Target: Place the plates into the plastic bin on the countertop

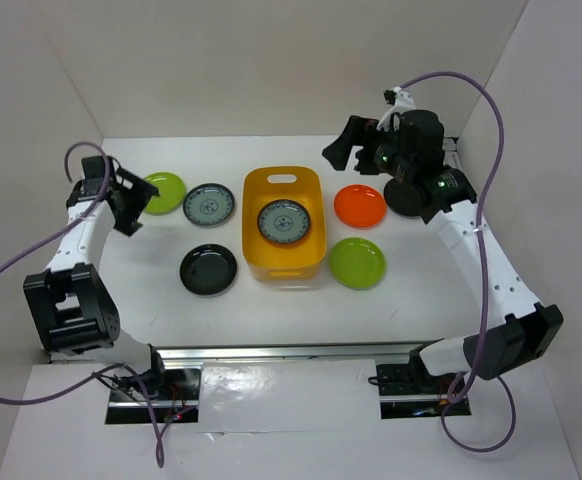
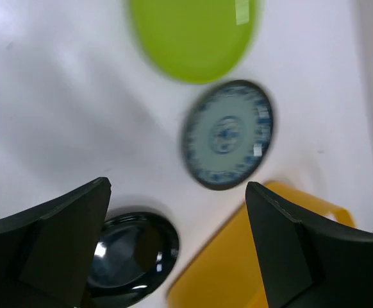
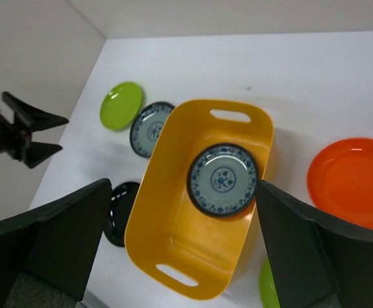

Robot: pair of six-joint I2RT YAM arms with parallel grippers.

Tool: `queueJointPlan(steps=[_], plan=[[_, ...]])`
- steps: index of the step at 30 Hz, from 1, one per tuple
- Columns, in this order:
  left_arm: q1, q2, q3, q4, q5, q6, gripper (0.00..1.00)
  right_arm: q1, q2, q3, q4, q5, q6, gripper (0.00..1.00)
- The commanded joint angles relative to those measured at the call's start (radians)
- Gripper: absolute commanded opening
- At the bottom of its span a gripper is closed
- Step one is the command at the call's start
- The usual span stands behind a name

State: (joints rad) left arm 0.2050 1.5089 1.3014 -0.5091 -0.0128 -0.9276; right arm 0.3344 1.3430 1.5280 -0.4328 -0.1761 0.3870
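Inside the plastic bin [image 1: 253, 235], about the middle of its floor, lies one grey-blue patterned plate [image 1: 284, 222]. Whether anything sits under it cannot be made out. It is the only plate visibly placed.

Six more lie out on the table [image 1: 271, 310]. Left of the bin are a lime green plate [image 1: 163, 192] at the far side, a second patterned plate [image 1: 209, 205] just beside it, and a black plate [image 1: 209, 269] nearer the arm bases. Right of the bin are an orange plate [image 1: 359, 206], a second black plate at the far right and, nearer, a second lime green plate [image 1: 357, 263] close against the bin's corner.

The left claw [image 2: 177, 187] hangs beside the left-hand group, spread wide and carrying nothing, with the second patterned plate and the black plate to its right. The right claw [image 3: 183, 186] is raised high at the far right, looking down on the bin, likewise spread and empty.

By my reckoning the job is at an early stage. One plate is in and at least six must yet be lifted and set inside. With both claws free, neither has begun a grasp.
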Motion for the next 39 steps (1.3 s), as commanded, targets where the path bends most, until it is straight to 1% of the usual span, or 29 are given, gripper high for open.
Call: queueJointPlan(steps=[1, 2, 4, 5, 6, 9, 12, 13, 16, 17, 19, 21, 23, 25, 26, 28, 29, 30, 32, 33, 34, 36, 37, 38, 39], plan=[[0.063, 0.034, -0.128, 0.11, 0.143, -0.083, 1.0, 0.015, -0.013, -0.008, 0.084, -0.138, -0.036, 1.0], [0.097, 0.069, -0.14, 0.139, 0.158, -0.083, 1.0, 0.015, -0.013, -0.008, 0.085, -0.138, -0.045, 1.0], [0.111, 0.117, -0.123, 0.168, 0.159, -0.083, 1.0, 0.015, -0.004, 0.006, 0.065, -0.138, -0.056, 1.0], [0.111, 0.163, -0.114, 0.181, 0.159, -0.083, 1.0, 0.024, -0.004, 0.006, 0.065, -0.148, -0.068, 1.0], [0.111, 0.183, -0.096, 0.181, 0.145, -0.083, 1.0, 0.025, -0.004, 0.015, 0.054, -0.148, -0.068, 1.0], [0.123, 0.24, -0.087, 0.253, 0.131, -0.083, 1.0, 0.035, -0.004, 0.015, 0.045, -0.148, -0.077, 1.0], [0.132, 0.298, -0.108, 0.337, 0.143, -0.092, 1.0, 0.054, -0.004, 0.015, 0.025, -0.157, -0.088, 1.0], [0.143, 0.327, -0.108, 0.357, 0.143, -0.093, 0.98, 0.067, -0.004, 0.015, 0.025, -0.157, -0.088, 1.0], [0.143, 0.378, -0.088, 0.38, 0.134, -0.093, 0.96, 0.089, 0.005, 0.027, -0.001, -0.157, -0.097, 1.0], [0.143, 0.416, -0.077, 0.38, 0.134, -0.093, 0.95, 0.089, 0.005, 0.041, -0.001, -0.157, -0.108, 1.0], [0.143, 0.456, -0.041, 0.365, 0.125, -0.093, 0.93, 0.098, 0.015, 0.055, -0.03, -0.134, -0.118, 1.0], [0.143, 0.491, -0.04, 0.38, 0.125, -0.093, 0.92, 0.107, 0.024, 0.067, -0.03, -0.111, -0.119, 1.0], [0.143, 0.513, -0.03, 0.395, 0.135, -0.093, 0.86, 0.107, 0.024, 0.076, -0.041, -0.096, -0.119, 1.0], [0.133, 0.557, 0.027, 0.376, 0.135, -0.093, 0.81, 0.107, 0.024, 0.077, -0.041, -0.073, -0.109, 1.0], [0.132, 0.568, 0.042, 0.367, 0.135, -0.083, 0.72, 0.107, 0.024, 0.077, -0.041, -0.057, -0.109, 1.0], [0.123, 0.58, 0.052, 0.357, 0.125, -0.083, 0.7, 0.107, 0.024, 0.066, -0.041, -0.045, -0.099, 1.0], [0.123, 0.589, 0.061, 0.357, 0.116, -0.083, 0.66, 0.107, 0.024, 0.057, -0.028, -0.045, -0.099, 1.0], [0.123, 0.59, 0.061, 0.357, 0.116, -0.083, 0.57, 0.107, 0.024, 0.057, -0.017, -0.033, -0.099, 1.0], [0.123, 0.6, 0.087, 0.348, 0.116, -0.096, 0.57, 0.107, 0.013, 0.057, -0.017, -0.02, -0.099, 1.0], [0.123, 0.614, 0.087, 0.348, 0.116, -0.096, 0.47, 0.107, 0.013, 0.057, -0.017, -0.02, -0.099, 1.0], [0.123, 0.626, 0.096, 0.348, 0.116, -0.096, 0.46, 0.107, 0.013, 0.057, -0.017, -0.01, -0.099, 1.0], [0.114, 0.635, 0.096, 0.337, 0.116, -0.105, 0.37, 0.107, 0.013, 0.066, -0.026, 0.015, -0.099, 1.0], [0.114, 0.636, 0.096, 0.337, 0.116, -0.105, 0.22, 0.107, 0.013, 0.076, -0.026, 0.015, -0.099, 1.0], [0.114, 0.636, 0.096, 0.337, 0.116, -0.114, 0.17, 0.107, 0.013, 0.077, -0.026, 0.026, -0.099, 1.0], [0.114, 0.646, 0.096, 0.337, 0.116, -0.114, 0.15, 0.107, 0.013, 0.077, -0.026, 0.026, -0.099, 1.0]])
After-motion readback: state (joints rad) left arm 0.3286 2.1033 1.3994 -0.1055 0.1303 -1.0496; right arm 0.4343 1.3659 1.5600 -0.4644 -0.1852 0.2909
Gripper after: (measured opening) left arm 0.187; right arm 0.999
